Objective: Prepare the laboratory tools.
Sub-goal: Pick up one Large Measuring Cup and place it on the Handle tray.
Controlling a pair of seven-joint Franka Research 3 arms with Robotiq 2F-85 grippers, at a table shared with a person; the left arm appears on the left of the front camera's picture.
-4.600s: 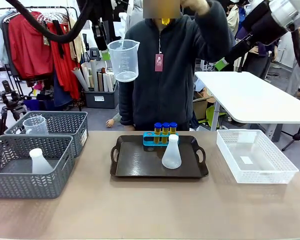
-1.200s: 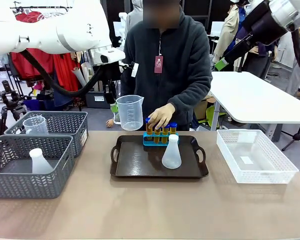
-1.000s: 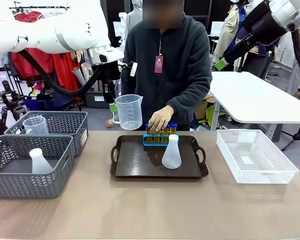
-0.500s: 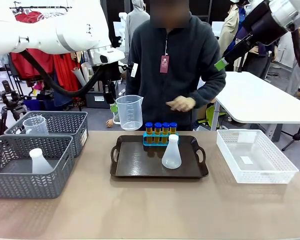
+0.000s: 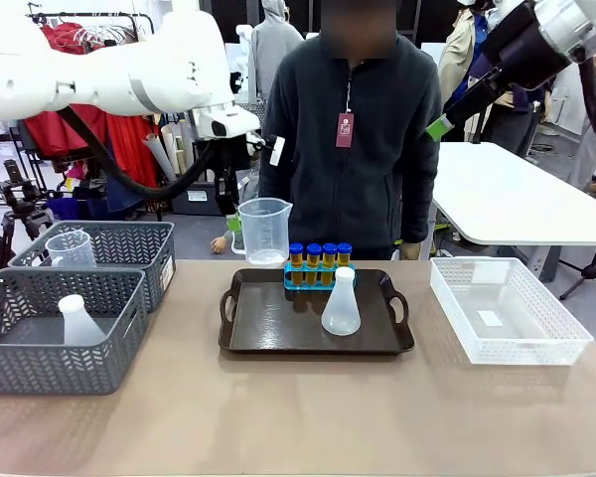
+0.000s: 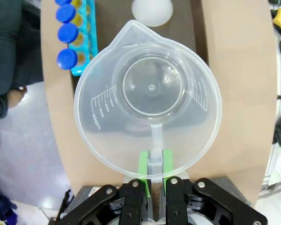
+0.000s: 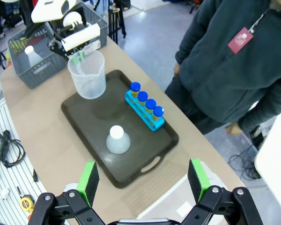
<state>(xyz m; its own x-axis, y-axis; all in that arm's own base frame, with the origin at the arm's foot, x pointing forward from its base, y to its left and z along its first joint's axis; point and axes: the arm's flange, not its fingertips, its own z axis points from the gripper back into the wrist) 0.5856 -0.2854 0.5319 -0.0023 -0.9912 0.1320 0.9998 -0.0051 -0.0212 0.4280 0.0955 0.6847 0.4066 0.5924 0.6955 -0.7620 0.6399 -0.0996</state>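
Observation:
My left gripper [image 6: 153, 165] is shut on the handle of the clear measuring beaker [image 6: 147, 98]. It holds the beaker [image 5: 264, 231] upright just above the far left corner of the dark tray [image 5: 278, 323]. Several amber tubes with blue caps [image 5: 319, 258] stand in a blue rack at the tray's far edge. The white conical flask [image 5: 340, 303] stands in front of them. The right wrist view looks down from high up on the beaker [image 7: 87, 74], tubes [image 7: 145, 104] and flask [image 7: 117, 139], between the spread fingers of my open right gripper [image 7: 143, 180].
Two grey baskets [image 5: 70, 298] at the left hold another flask and another beaker. A white basket [image 5: 507, 313] sits at the right. A person [image 5: 353, 149] stands behind the tray with arms down. A white table [image 5: 517, 194] is behind at the right.
The person set a tube into the rack, then drew the hand back and lowered it. My left gripper has carried the beaker down and slightly right, towards the tray.

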